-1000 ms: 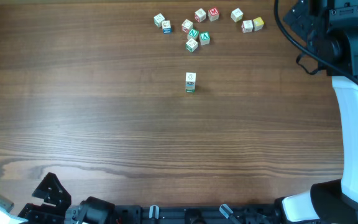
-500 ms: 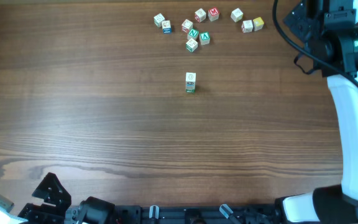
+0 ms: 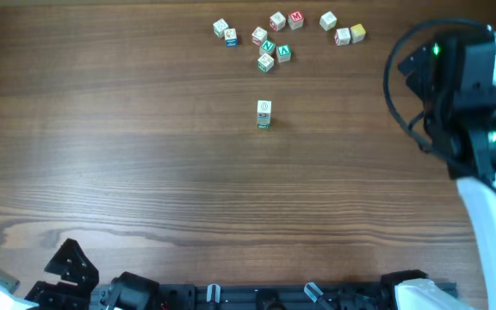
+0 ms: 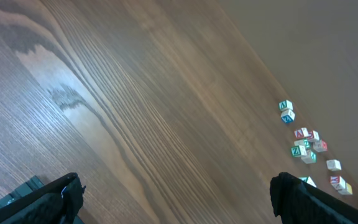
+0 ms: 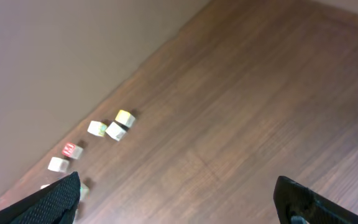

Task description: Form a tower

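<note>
The tower [image 3: 264, 114] is found standing alone near the middle of the table [image 3: 145, 155]. Loose cubes [image 3: 268, 46] are scattered at its 12 o'clock, apart. The right gripper [image 5: 179, 202], at 3 o'clock, and the left gripper [image 4: 179, 200], at 8 o'clock, are spread wide, with nothing grasped.

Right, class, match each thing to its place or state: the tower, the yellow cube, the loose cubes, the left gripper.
1. tower
2. yellow cube
3. loose cubes
4. left gripper

A. open, holding nothing
B. scattered along the table's far edge
C. standing alone, mid-table
D. right end of the far group

Pairs: 1-C, 2-D, 3-B, 4-A
</note>
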Controlling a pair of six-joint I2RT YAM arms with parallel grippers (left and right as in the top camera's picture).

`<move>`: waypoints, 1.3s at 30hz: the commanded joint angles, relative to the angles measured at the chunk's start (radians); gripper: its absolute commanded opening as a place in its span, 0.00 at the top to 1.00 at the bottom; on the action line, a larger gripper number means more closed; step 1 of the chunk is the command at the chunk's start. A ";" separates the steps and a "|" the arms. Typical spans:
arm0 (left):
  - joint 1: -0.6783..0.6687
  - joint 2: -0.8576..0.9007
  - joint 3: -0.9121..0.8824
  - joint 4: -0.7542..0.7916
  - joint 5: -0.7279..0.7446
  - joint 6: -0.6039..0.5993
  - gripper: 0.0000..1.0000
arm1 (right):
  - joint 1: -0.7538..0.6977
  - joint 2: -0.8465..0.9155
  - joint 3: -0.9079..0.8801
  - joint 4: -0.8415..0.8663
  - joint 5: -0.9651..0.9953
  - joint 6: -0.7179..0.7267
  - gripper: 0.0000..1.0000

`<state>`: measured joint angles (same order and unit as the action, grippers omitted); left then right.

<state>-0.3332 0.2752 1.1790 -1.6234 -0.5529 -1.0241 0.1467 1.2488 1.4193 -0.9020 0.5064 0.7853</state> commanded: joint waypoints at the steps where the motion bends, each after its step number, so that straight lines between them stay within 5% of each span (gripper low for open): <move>1: 0.006 -0.005 -0.003 0.002 -0.013 -0.009 0.00 | -0.005 -0.118 -0.166 0.067 0.047 0.003 0.00; 6: 0.006 -0.005 -0.003 0.002 -0.013 -0.009 0.00 | -0.018 -0.372 -0.517 0.247 0.058 0.004 0.00; 14: 0.006 -0.005 -0.003 0.002 -0.013 -0.008 0.00 | -0.122 -0.639 -0.835 0.409 0.034 0.069 0.01; 20: 0.006 -0.005 -0.003 0.002 -0.013 -0.009 0.00 | -0.224 -0.857 -1.100 0.716 -0.046 0.118 0.00; 28: 0.006 -0.005 -0.003 0.002 -0.013 -0.009 0.00 | -0.293 -1.122 -1.413 1.156 -0.235 0.007 0.00; 37: 0.006 -0.005 -0.003 0.002 -0.013 -0.009 0.00 | -0.294 -1.246 -1.414 0.920 -0.301 -0.091 0.00; 39: 0.006 -0.005 -0.003 0.002 -0.013 -0.008 0.00 | -0.290 -1.246 -1.414 0.921 -0.385 -0.229 0.00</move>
<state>-0.3325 0.2752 1.1790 -1.6238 -0.5526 -1.0241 -0.1413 0.0174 0.0063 0.0208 0.2276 0.7136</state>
